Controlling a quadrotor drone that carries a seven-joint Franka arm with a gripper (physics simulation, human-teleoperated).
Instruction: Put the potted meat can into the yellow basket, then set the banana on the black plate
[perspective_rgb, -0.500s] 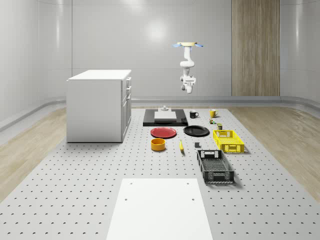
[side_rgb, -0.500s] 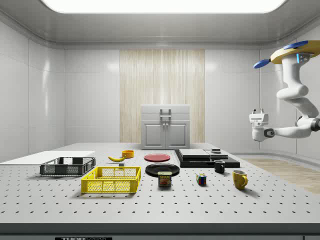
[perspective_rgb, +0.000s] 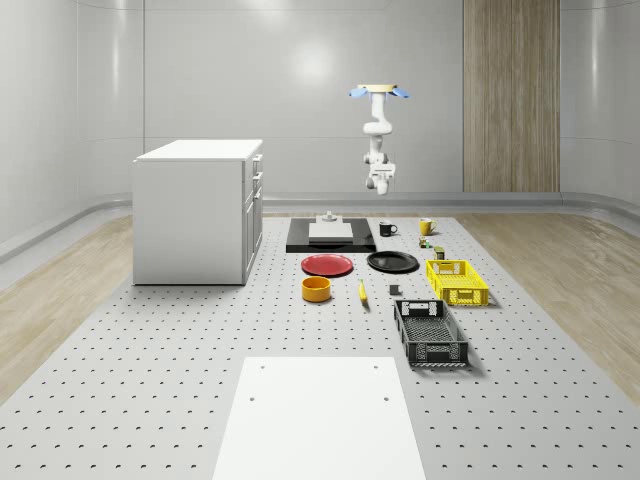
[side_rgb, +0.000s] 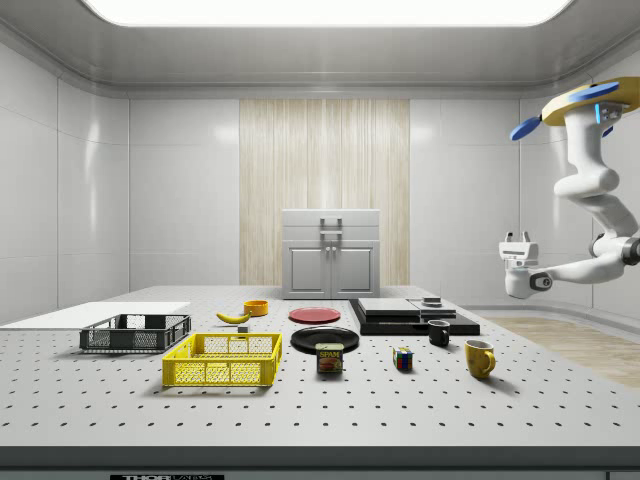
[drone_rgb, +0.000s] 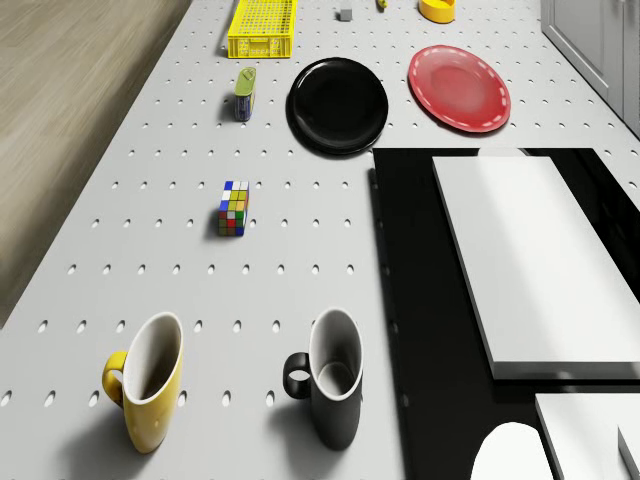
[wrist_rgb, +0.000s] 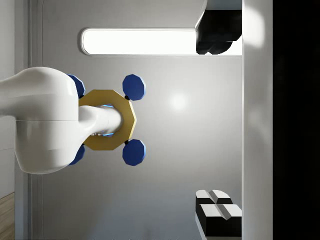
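Note:
The potted meat can (side_rgb: 330, 358) stands on the table beside the yellow basket (side_rgb: 222, 372), also seen from the drone as can (drone_rgb: 245, 93) and basket (drone_rgb: 263, 27). The banana (perspective_rgb: 363, 292) lies between an orange bowl and the basket (perspective_rgb: 447, 263). The black plate (perspective_rgb: 392, 262) is bare. My drone (side_rgb: 590, 100) hovers high over the table's far end, above the mugs and the dark slab. The gripper (side_rgb: 515, 238) points upward, well above everything. In the wrist view the gripper (wrist_rgb: 220, 122) is open, with nothing between its fingers, facing the drone body.
A white cabinet (perspective_rgb: 197, 210) stands at the whole-scene view's left. A dark slab with white blocks (perspective_rgb: 330, 235), a red plate (perspective_rgb: 327, 265), an orange bowl (perspective_rgb: 316, 289) and a black crate (perspective_rgb: 431, 333) are on the table. A black mug (drone_rgb: 333, 380), yellow mug (drone_rgb: 150, 378) and puzzle cube (drone_rgb: 233, 208) lie below the drone.
The drone has shifted slightly and the hand hangs a little lower in the side view. Nothing on the table has moved.

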